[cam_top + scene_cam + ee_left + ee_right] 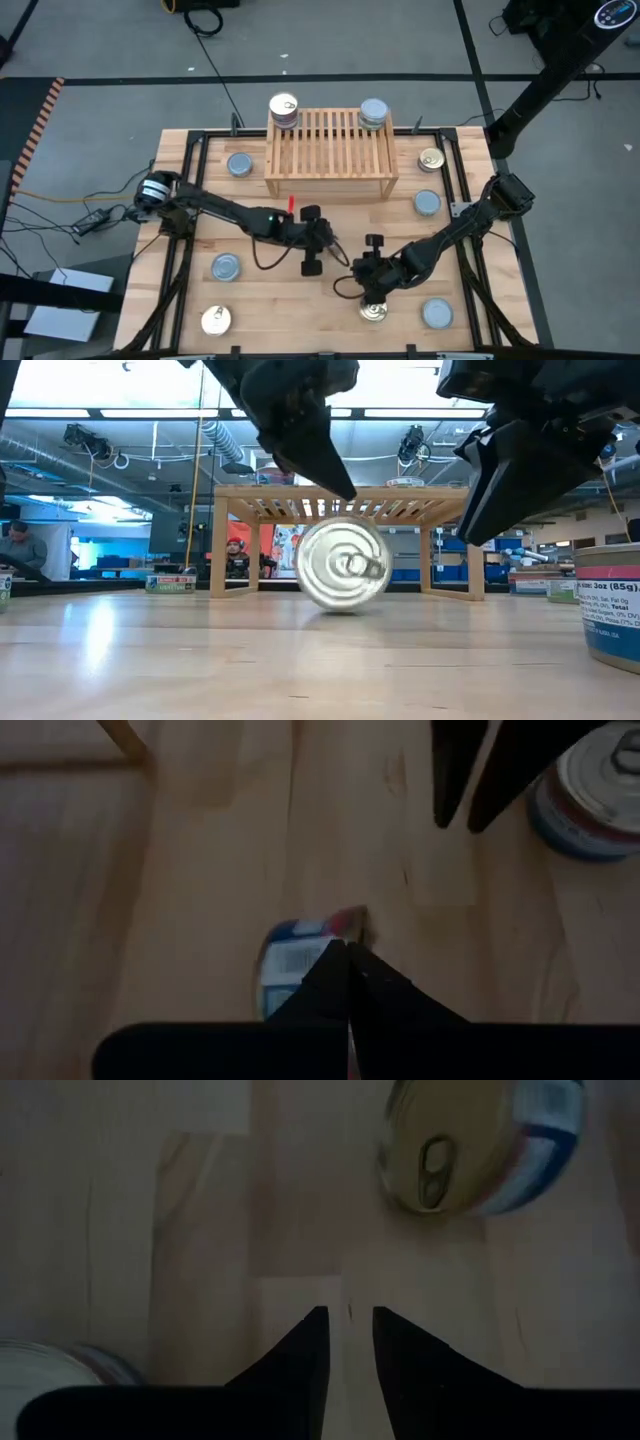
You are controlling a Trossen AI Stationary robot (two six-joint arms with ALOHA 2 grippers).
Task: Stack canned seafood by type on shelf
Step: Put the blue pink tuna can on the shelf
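Observation:
The wooden shelf (328, 155) stands at the table's far middle, with a stack of gold-topped tins (283, 108) on its left end and a stack of silver-topped tins (373, 112) on its right. One silver-topped tin (343, 563) stands on its rim on the table, top toward the near edge. My left gripper (347, 955) is shut just above it, clear of it in the low view. My right gripper (349, 1320) hovers to its right, slightly open and empty, pointing down toward bare wood.
Loose tins lie about the plank table: silver (239, 164), (225, 267), (427, 203), (436, 313) and gold (431, 159), (216, 320), (374, 312). A tin (610, 605) stands near the low camera. Bare wood lies in front of the shelf.

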